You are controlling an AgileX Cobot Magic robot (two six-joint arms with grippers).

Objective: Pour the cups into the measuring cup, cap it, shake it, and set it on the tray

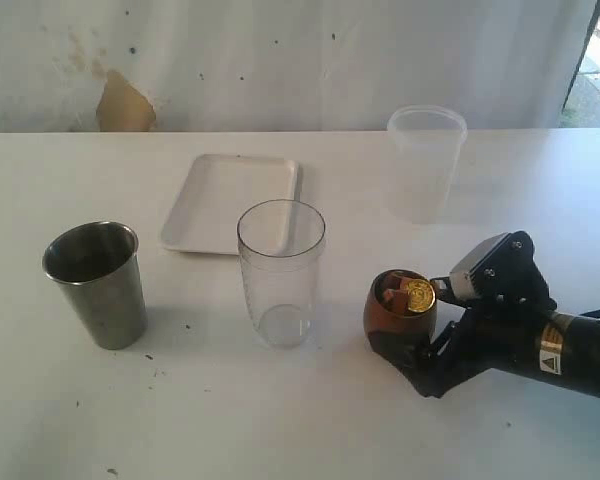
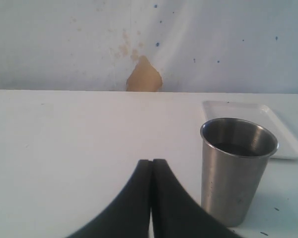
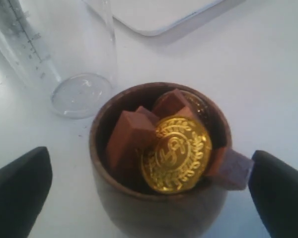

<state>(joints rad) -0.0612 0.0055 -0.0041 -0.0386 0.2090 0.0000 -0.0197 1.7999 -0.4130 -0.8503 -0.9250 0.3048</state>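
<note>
Open right hand (image 3: pixel 149 198) straddles one small rounded brown wooden cup (image 1: pixel 400 318), one tall clear measuring tumbler (image 1: pixel 281 270) just beside. Closed left hand (image 2: pixel 151 171) faces one dull steel tumbler (image 2: pixel 237 168).

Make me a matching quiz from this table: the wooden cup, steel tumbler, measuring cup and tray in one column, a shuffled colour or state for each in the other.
1. wooden cup
2. steel tumbler
3. measuring cup
4. tray

A. flat and white
B. holds a gold coin and brown blocks
C. dull grey metal
D. see-through, nothing inside

Pairs: 1-B, 2-C, 3-D, 4-A
</note>
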